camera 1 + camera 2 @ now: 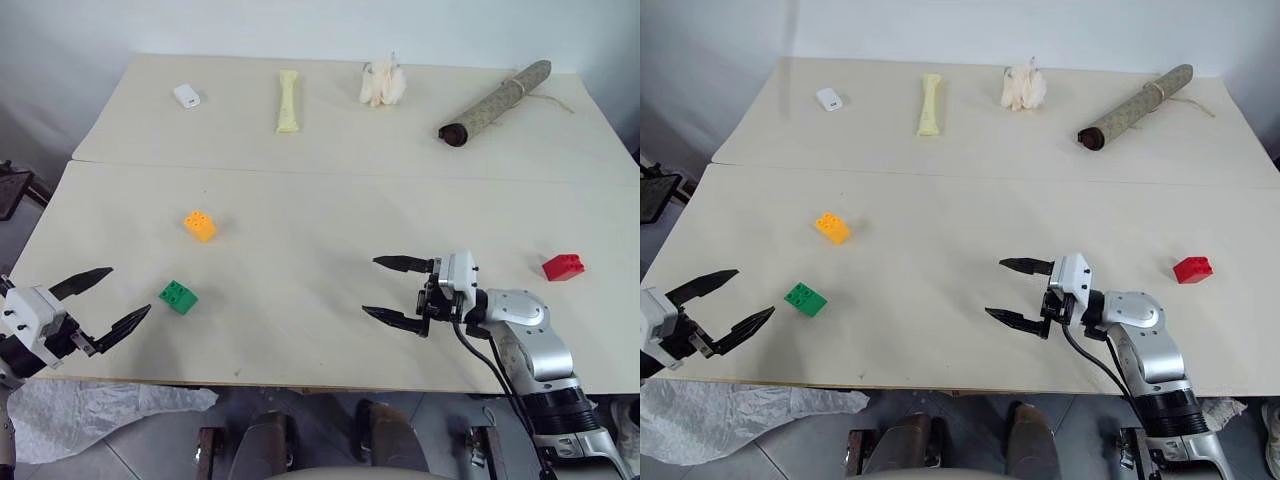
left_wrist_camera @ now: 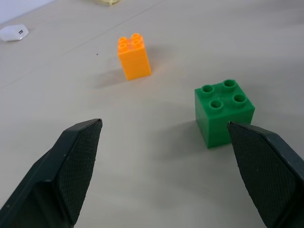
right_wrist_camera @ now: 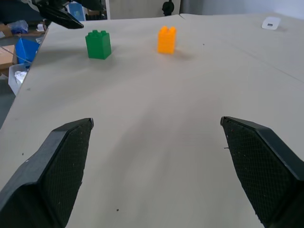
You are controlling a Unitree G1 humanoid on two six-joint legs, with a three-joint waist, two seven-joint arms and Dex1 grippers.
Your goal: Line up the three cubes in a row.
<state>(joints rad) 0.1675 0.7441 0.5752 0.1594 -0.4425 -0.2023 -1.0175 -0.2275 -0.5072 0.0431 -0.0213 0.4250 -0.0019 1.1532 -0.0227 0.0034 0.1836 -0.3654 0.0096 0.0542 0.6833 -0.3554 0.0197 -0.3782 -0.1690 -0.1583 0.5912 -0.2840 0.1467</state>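
On a pale desk (image 1: 320, 330), the left tool (image 1: 105, 300) hangs at the near left edge, jaws spread wide and empty, with the green cube (image 1: 178, 296) just to its right and the orange-yellow cube (image 1: 200, 225) a little farther back. Near the desk's middle the right tool (image 1: 392, 291), also wide open and holding nothing, points left, away from the red cube (image 1: 563, 266), which sits alone well to the right. The left arm looks better placed for green, the right for red.
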